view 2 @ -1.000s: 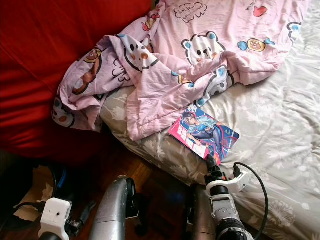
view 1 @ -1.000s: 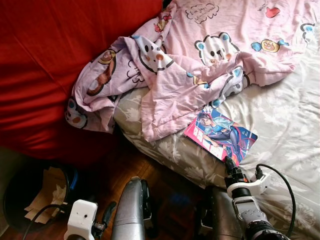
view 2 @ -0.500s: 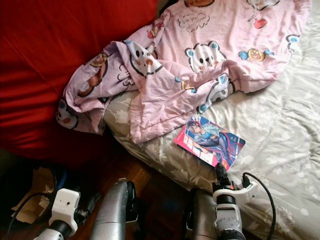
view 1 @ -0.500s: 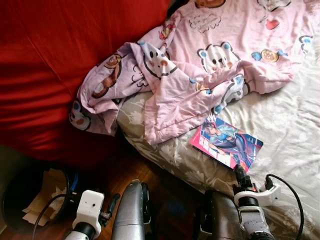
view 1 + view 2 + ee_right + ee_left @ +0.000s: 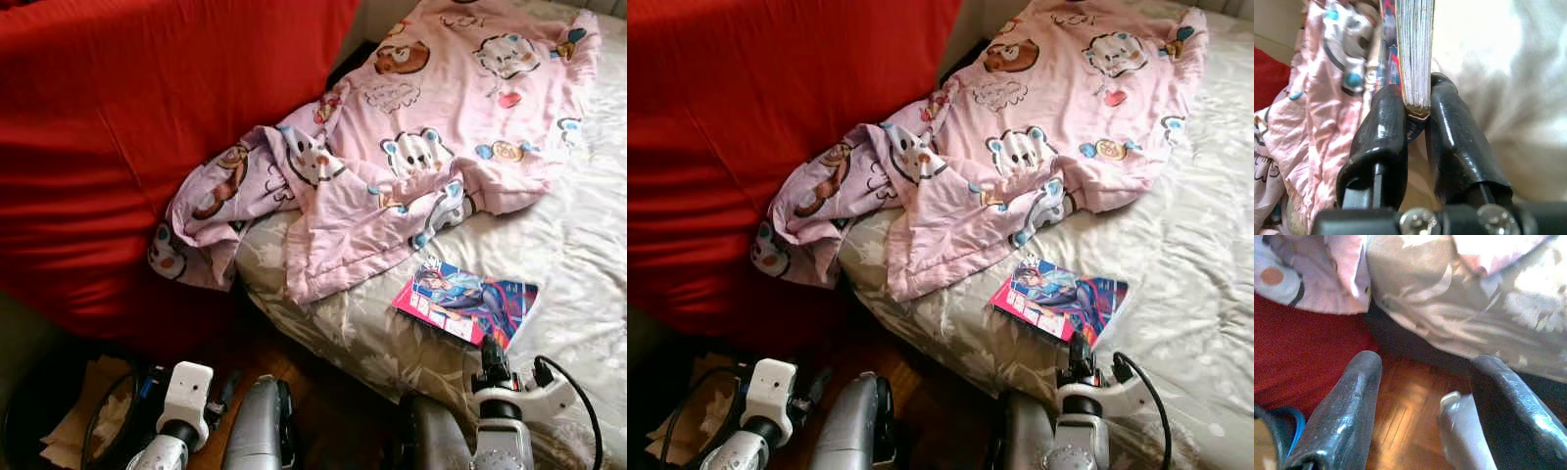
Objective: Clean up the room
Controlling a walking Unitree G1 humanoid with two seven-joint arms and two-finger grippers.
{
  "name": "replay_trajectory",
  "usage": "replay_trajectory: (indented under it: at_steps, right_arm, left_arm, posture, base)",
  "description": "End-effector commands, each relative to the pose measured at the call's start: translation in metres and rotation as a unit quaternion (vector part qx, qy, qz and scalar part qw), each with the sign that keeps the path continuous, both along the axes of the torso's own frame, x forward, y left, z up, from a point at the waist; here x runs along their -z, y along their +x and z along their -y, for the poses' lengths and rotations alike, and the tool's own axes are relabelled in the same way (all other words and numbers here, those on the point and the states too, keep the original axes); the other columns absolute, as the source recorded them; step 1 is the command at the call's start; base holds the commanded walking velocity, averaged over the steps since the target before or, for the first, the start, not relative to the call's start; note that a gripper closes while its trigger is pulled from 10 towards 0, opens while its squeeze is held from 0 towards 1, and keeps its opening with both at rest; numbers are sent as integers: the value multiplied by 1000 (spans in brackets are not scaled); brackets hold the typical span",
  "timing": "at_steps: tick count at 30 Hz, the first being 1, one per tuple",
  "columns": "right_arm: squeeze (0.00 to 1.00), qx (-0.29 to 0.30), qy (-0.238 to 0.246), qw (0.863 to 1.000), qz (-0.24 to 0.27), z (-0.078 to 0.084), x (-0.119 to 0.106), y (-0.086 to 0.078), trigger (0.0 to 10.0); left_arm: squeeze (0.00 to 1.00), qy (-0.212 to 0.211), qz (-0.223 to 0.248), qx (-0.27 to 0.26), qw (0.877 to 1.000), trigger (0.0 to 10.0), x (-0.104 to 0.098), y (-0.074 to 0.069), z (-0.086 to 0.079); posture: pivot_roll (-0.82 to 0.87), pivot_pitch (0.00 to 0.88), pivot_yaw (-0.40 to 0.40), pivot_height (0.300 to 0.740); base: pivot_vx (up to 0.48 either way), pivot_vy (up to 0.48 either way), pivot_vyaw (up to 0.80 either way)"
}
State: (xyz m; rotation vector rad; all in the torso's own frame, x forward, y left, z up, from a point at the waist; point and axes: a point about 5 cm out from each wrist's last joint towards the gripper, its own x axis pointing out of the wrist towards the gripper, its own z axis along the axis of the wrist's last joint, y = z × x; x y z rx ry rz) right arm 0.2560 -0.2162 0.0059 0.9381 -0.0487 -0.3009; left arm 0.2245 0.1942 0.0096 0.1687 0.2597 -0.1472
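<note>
Comic book (image 5: 466,303) just over grey floral bed (image 5: 588,245), right pincer (image 5: 1415,115) clamping it, wooden floor (image 5: 1400,411)

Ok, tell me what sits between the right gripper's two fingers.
The near edge of the book: in the right wrist view its page block stands between the right gripper's two fingers, which are closed on it.

one book (image 5: 466,303), one blanket (image 5: 392,166), two hands (image 5: 1413,117)

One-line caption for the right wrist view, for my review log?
Right gripper fingers clamped on the edge of a comic book, beside the pink blanket.
</note>
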Motion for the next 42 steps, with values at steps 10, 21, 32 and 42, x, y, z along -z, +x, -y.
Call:
replay_trajectory:
  at_steps: [10,21,32,42]
  right_arm:
    - [0,-165,-290,942,14,-21,-40,18,10000]
    - [0,-193,-354,915,-3,-28,-49,30,10000]
    - [0,-198,-356,912,-37,-31,-37,25,10000]
    - [0,-200,-364,908,-42,-30,-38,30,10000]
  left_arm:
    - [0,-37,-47,-80,995,10000,27,-7,-9]
    - [0,-47,-70,-99,992,10000,42,-10,-4]
    - [0,-64,-138,-141,978,10000,63,-24,-11]
    - [0,-79,-193,-156,965,10000,77,-36,-7]
  posture:
    - [3,55,-17,607]
    - [14,6,-43,667]
    - [19,0,-50,737]
    - [20,0,-62,740]
  base:
    - [0,0,0]
    - [0,0,0]
    - [0,0,0]
    - [0,0,0]
